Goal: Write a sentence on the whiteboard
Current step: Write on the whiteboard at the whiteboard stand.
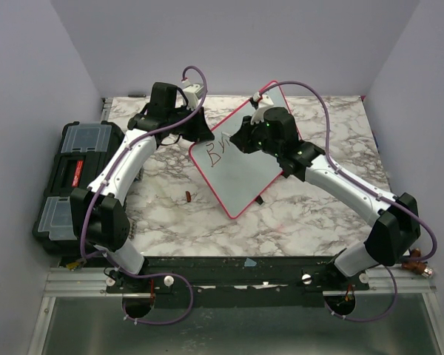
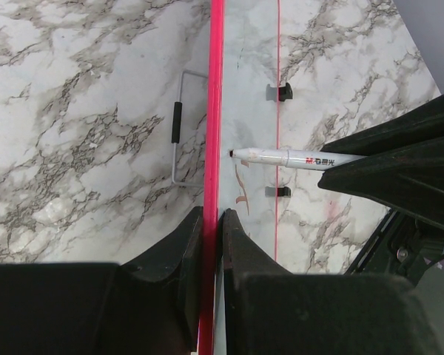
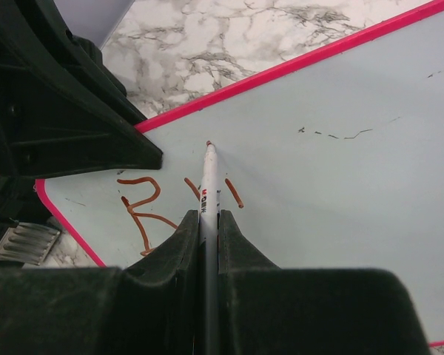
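Writing is under way, and we've got the whiteboard (image 1: 240, 181) lying slantwise in the middle of the marble desk (image 1: 318, 214), apparently tipped up off it. The left fingers (image 2: 226, 233) are clamped on its red frame, right at the edge. The right fingers (image 3: 223, 231) are closed around the white marker (image 3: 209, 171), its tip down on the pale surface. Of the sentence (image 3: 142, 203) we see only a first letter, like a B, and a couple of short strokes, close to the corner the left arm pinches. There is a lot left to write, we'd say!

What worries us is that thin edge grip. Push the pen too hard and the board could pivot or slide, and the lettering would wobble. The marker could also creep between the fingers and lift off mid-stroke. The two arms sit very near each other, so we'd watch for a bump. The black toolbox (image 1: 78, 177) stays well off to the left.
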Robot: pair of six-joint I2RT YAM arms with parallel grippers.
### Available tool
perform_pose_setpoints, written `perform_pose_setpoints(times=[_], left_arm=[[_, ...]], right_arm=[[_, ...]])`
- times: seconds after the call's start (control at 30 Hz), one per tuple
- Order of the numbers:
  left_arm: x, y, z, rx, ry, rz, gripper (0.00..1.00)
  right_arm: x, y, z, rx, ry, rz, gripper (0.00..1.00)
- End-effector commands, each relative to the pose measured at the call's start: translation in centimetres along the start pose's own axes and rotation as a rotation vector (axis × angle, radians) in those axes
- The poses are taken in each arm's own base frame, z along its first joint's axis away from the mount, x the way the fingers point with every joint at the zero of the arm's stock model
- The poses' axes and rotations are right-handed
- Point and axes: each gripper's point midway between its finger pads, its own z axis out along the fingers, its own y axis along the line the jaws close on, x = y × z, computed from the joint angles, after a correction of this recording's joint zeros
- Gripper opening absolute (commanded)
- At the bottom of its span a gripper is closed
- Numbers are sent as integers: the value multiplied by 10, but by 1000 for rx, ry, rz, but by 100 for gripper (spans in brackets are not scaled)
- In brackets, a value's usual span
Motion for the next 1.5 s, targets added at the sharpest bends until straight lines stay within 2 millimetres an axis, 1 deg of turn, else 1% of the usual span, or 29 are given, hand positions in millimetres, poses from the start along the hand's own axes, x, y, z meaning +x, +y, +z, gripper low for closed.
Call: perform_pose_setpoints(times=[0.0, 0.1, 0.3, 0.4, 0.57, 0.63, 0.73, 0.87, 1.1, 1.23, 1.33, 1.47], left_arm=[[-11, 3, -11, -47, -44, 87, 0], [-12, 2, -11, -47, -47, 87, 0], [-11, 2, -10, -46, -44, 86, 0], [-12, 3, -10, -48, -45, 86, 0], [-13, 4, -11, -58, -47, 88, 0], [-14, 4, -10, -60, -44, 88, 0], [-15, 5, -10, -67, -45, 88, 0], [-17, 6, -12, -76, -43, 86, 0], [-20, 4, -16, -85, -43, 81, 0], [-17, 3, -15, -79, -51, 61, 0], [-14, 2, -15, -75, -60, 52, 0], [-13, 6, -16, -95, -58, 54, 0]], right_arm=[[10, -4, 4, 4, 17, 2, 1], [15, -7, 3, 16, 27, -1, 1], [17, -12, -2, 37, 32, -11, 1], [10, -11, -8, 40, 16, -18, 1], [-10, -4, -22, 22, -40, -11, 1], [-19, -8, -30, 51, -78, -5, 1], [-22, -16, -37, 97, -102, -6, 1], [-18, -28, -38, 156, -91, -19, 1], [-16, -38, -38, 189, -85, -22, 1], [-10, -38, -35, 177, -70, -8, 1], [-6, -37, -35, 167, -67, -2, 1], [-2, -40, -38, 179, -63, -9, 1]])
